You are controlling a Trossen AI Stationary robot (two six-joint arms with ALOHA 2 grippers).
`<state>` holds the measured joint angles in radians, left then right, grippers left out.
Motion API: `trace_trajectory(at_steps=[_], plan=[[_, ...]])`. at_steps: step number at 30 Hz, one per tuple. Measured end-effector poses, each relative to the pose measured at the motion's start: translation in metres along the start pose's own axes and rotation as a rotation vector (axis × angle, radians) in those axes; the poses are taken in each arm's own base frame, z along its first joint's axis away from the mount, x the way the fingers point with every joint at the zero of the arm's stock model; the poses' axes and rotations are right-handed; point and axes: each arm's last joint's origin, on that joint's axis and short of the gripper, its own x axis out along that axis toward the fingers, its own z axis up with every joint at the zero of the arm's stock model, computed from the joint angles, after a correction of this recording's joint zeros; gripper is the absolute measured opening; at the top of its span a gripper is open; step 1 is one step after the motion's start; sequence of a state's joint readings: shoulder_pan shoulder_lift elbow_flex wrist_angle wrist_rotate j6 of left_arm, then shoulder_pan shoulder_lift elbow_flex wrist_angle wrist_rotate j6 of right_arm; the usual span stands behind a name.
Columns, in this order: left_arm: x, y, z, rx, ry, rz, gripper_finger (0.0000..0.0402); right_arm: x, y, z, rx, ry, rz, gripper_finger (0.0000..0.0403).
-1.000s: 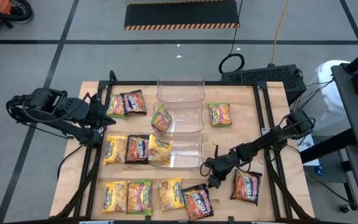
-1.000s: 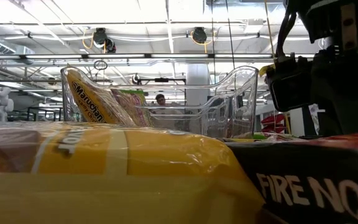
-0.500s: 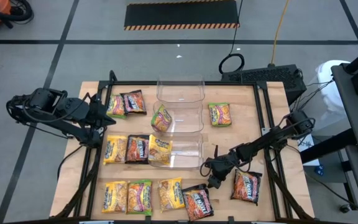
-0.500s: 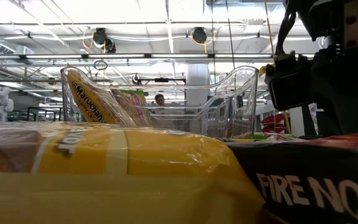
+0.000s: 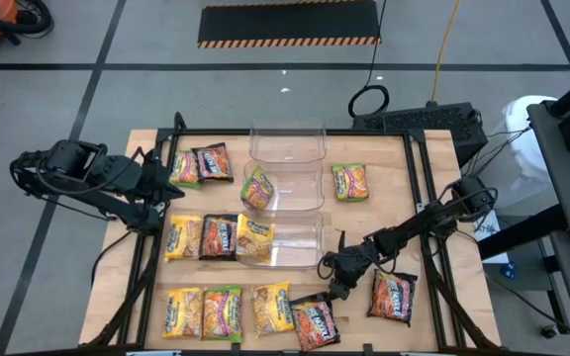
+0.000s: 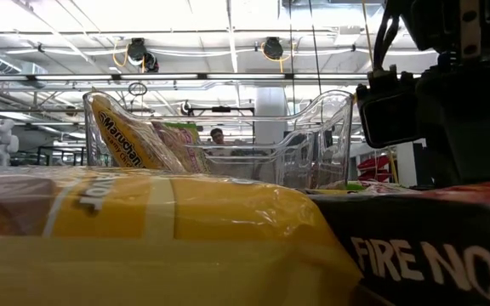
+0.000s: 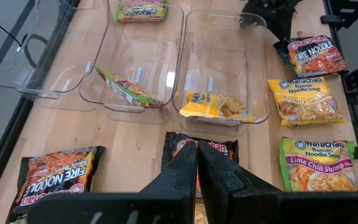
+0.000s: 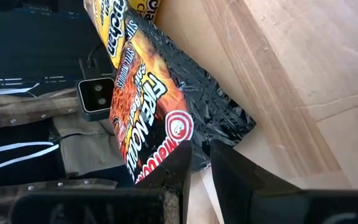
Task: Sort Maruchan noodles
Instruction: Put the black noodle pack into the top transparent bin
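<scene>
Little has shifted since the earlier frame: only the right gripper (image 5: 332, 288) is seen a touch lower and nearer the table's front edge, while the left gripper (image 5: 162, 181) is held parked at the table's left side, its fingers pressed together on nothing.

The right gripper's fingers are parted by a narrow gap and nothing is pinched between them. A dark Fire Noodle packet (image 5: 313, 318) lies just beside them, toward the front edge, its long axis tilted across the fingers' line (this arm is clearly the nearer one). The rest of the noodle packets (image 5: 222, 311) are spread over the wooden table (image 5: 364, 225), several within the waiting arm's reach.

Three clear bins are lined up down the middle: the far bin (image 5: 287, 143) is empty, the middle bin (image 5: 295, 188) has one packet propped on edge, and the near bin (image 5: 290, 242) holds a yellow packet.
</scene>
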<state>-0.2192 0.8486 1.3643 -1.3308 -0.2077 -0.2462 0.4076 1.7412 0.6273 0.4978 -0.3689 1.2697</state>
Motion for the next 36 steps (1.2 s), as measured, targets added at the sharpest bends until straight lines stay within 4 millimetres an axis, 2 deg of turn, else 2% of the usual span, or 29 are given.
trace_trajectory(at_steps=[36], plan=[[0.0000, 0.0000, 0.0000, 0.002, 0.000, 0.000, 0.0021, -0.0008, -0.0101, -0.0014, 0.001, 0.024, -0.083, 0.0054]])
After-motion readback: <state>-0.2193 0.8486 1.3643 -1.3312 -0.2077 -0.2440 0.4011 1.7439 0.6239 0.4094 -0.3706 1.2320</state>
